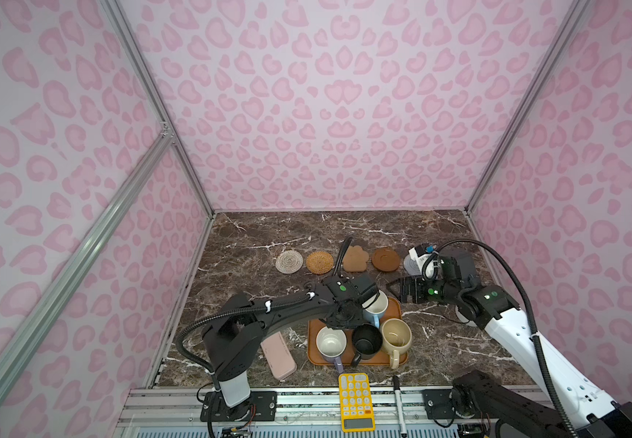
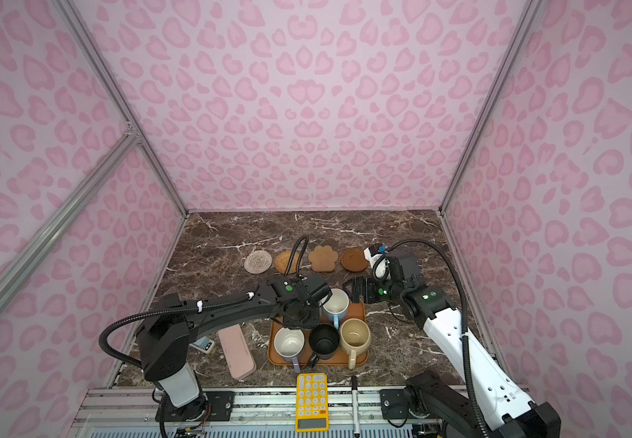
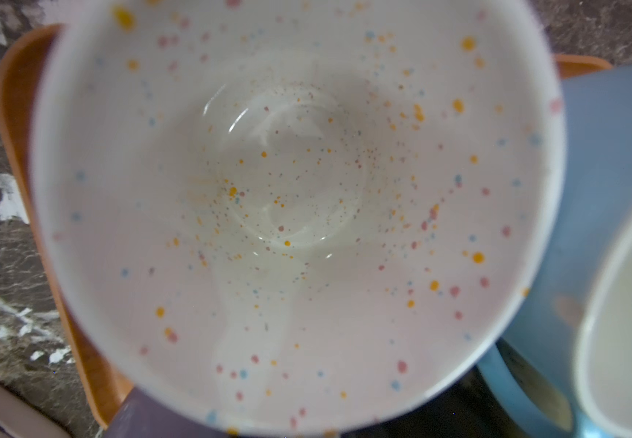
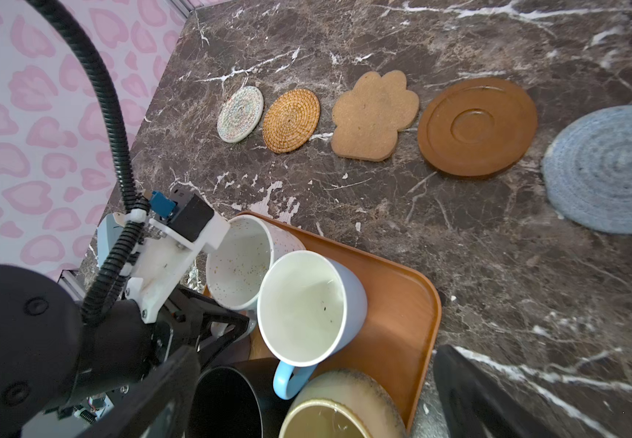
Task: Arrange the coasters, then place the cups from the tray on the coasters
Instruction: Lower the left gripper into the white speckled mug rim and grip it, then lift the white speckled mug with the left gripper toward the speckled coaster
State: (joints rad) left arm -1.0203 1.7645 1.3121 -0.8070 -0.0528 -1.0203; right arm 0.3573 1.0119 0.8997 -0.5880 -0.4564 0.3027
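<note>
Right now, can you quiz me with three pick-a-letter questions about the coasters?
1. Where is the paw coaster?
A) middle of the row
B) on a tray
C) under a cup

2. How many coasters are there?
A) three
B) five
C) eight

3. What do the coasters hold?
A) nothing
B) cups
C) pens

Answers:
1 A, two coasters lie on each side of it.
2 B, five show in the right wrist view.
3 A, all five tops are bare.
</note>
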